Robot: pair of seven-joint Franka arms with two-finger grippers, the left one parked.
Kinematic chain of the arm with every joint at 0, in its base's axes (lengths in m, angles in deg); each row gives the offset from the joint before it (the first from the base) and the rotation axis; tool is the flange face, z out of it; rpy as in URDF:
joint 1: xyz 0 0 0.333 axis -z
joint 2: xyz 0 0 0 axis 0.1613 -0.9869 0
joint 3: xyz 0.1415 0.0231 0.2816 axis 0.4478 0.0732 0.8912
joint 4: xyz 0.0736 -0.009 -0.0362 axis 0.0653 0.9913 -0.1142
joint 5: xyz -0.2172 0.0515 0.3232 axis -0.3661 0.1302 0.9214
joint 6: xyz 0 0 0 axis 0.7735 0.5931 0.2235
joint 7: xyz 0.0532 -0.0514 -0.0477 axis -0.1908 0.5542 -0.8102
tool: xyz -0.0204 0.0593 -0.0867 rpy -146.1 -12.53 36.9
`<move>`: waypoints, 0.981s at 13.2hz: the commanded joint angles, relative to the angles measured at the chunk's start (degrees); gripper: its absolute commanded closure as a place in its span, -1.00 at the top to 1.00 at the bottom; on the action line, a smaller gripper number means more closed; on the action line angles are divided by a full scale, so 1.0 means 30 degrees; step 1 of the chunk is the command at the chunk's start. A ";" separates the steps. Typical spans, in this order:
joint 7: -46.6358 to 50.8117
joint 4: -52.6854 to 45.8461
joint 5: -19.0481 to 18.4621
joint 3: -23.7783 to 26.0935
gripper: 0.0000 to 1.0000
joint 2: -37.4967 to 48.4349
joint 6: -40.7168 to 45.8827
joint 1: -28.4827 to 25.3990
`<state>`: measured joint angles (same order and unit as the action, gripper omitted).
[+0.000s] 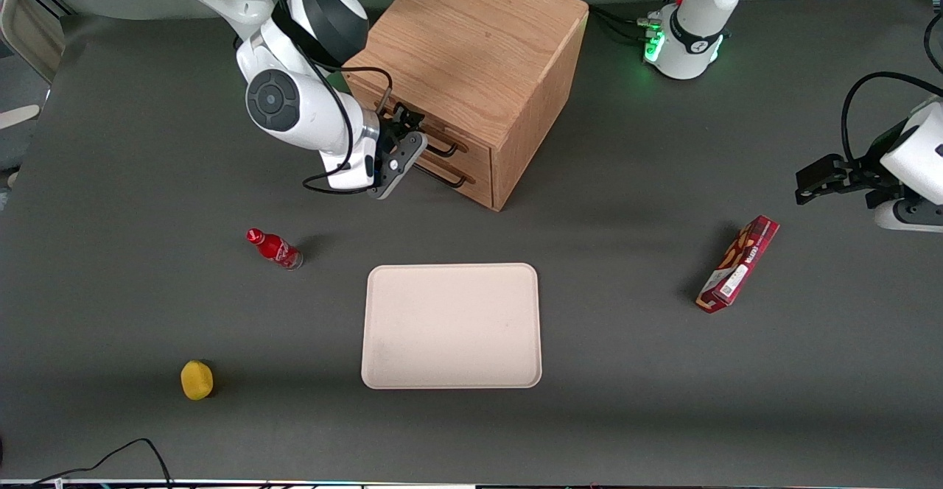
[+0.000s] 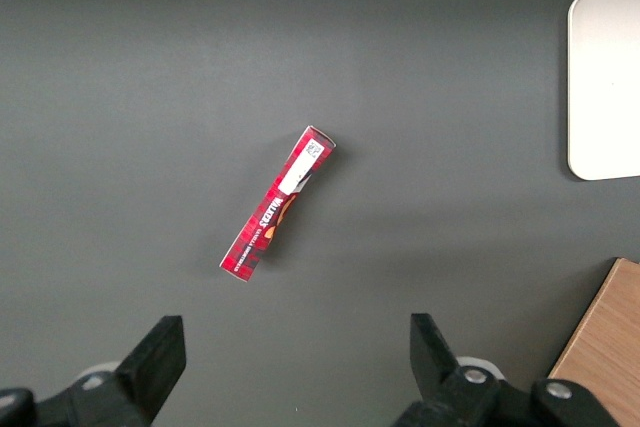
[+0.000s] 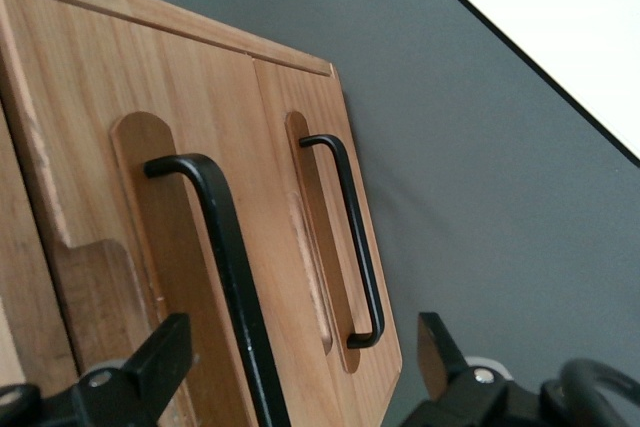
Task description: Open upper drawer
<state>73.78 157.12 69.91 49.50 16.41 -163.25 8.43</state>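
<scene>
While the cabinet is seen from the front as a boxy body of light oak with visible grain, its two drawer fronts face the working arm's end of the surface. The upper drawer is shown shut, flush with the lower drawer; each front carries a rounded recess and a slim black metal bar handle. The pincer is held directly in front of the upper drawer, its fingers spread wide, with the upper handle running between them and nothing gripped. The surface is covered in a matt dark grey sheet. A pale rectangular tray with rounded corners lies nearer the front camera than the cabinet. A small red bottle stands upright toward the working arm's end, and a rounded yellow object rests nearer the camera than the bottle. A long red carton lies toward the parked arm's end. Pale grey walls are seen at the table's edge
</scene>
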 commanded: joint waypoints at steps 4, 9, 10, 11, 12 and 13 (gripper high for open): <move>-0.0477 0.1246 0.0541 0.0049 1.00 0.0622 -0.1181 0.0166; -0.0506 0.1600 0.0541 0.0049 1.00 0.0593 -0.1622 0.0137; -0.0506 0.1600 0.0541 0.0049 1.00 0.0593 -0.1623 0.0137; -0.0535 0.1600 0.0541 0.0049 1.00 0.0564 -0.1652 0.0166; -0.0709 0.1600 0.0512 0.0049 1.00 0.0564 -0.1681 0.0166; -0.0769 0.1600 0.0453 0.0049 1.00 0.0506 -0.1682 0.0166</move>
<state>73.55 160.49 69.92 49.50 16.44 -167.45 8.48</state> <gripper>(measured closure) 0.000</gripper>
